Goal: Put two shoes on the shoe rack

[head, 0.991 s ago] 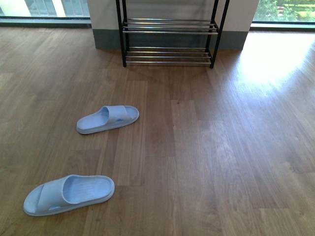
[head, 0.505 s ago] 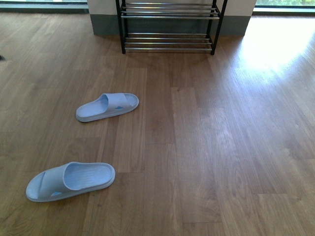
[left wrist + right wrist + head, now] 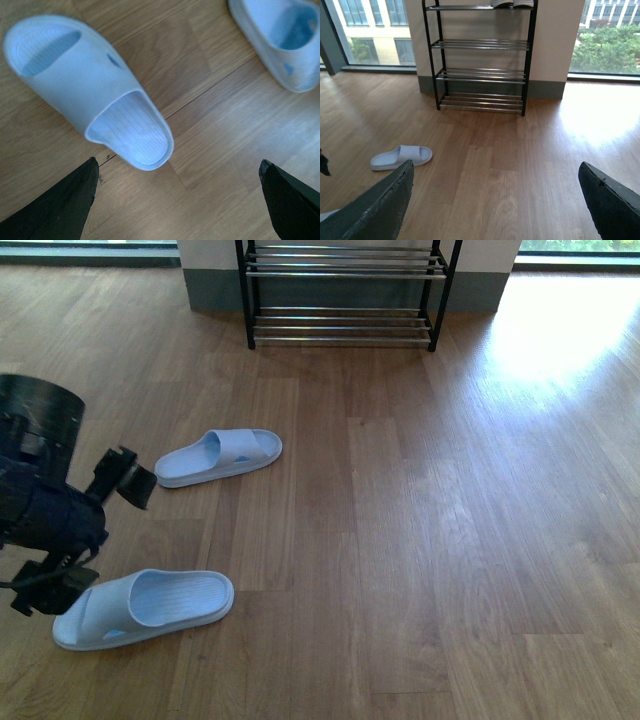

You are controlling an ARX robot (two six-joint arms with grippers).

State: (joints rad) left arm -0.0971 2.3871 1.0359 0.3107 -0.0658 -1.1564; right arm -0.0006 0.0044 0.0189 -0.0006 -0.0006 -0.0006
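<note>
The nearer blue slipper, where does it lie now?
In the front view, the nearer blue slipper lies on the wooden floor at lower left, beside the open left gripper; the other slipper lies farther ahead, toward the shoe rack.

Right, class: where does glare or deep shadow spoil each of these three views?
Front view: glare bleaches the floor right of the shoe rack. Right wrist view: a similar bright patch; right end effector is a black silhouette. Left wrist view: even light, nearer slide clear, left end effector black too.

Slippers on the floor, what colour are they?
The slippers are pale blue all over, with no pattern. The left wrist view shows it best.
</note>
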